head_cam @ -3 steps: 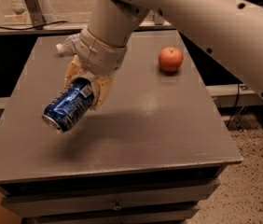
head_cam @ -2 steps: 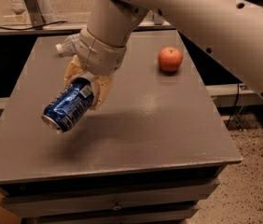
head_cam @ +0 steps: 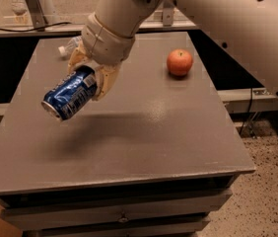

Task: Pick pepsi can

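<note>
The pepsi can (head_cam: 70, 95) is dark blue with white lettering and silver ends. It is tilted, its silver end pointing down to the left, and it hangs above the grey table (head_cam: 144, 132) with its shadow below it. My gripper (head_cam: 87, 75) is shut on the can's upper end, its tan fingers (head_cam: 104, 81) on either side. The white arm comes in from the upper right.
A red apple (head_cam: 179, 62) sits on the table at the back right. A clear plastic bottle (head_cam: 69, 46) lies at the back left, partly hidden by my wrist. The table has drawers in front; floor drops away on the right.
</note>
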Tool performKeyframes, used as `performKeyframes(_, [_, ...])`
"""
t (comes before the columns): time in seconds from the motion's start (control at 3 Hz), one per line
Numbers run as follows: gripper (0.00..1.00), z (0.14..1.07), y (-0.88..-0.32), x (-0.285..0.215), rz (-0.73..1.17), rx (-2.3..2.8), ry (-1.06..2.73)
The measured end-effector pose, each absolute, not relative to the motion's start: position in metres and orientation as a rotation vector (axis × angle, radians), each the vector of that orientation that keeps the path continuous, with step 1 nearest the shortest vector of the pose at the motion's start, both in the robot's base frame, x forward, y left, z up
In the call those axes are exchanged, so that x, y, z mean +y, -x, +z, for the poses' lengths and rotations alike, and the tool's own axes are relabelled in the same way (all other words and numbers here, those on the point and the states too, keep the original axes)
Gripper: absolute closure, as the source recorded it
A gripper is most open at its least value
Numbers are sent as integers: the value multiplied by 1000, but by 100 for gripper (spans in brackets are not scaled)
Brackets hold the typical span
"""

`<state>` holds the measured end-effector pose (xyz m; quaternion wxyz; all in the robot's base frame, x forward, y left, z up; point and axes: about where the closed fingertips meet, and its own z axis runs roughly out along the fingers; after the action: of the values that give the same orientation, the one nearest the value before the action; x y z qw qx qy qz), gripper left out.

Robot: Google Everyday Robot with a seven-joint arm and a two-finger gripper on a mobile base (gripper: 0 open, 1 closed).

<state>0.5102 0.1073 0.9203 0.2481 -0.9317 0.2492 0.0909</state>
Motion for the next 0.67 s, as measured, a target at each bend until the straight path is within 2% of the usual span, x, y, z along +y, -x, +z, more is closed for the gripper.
performKeyframes(0.67, [100, 954, -594, 96, 16, 904, 2363])
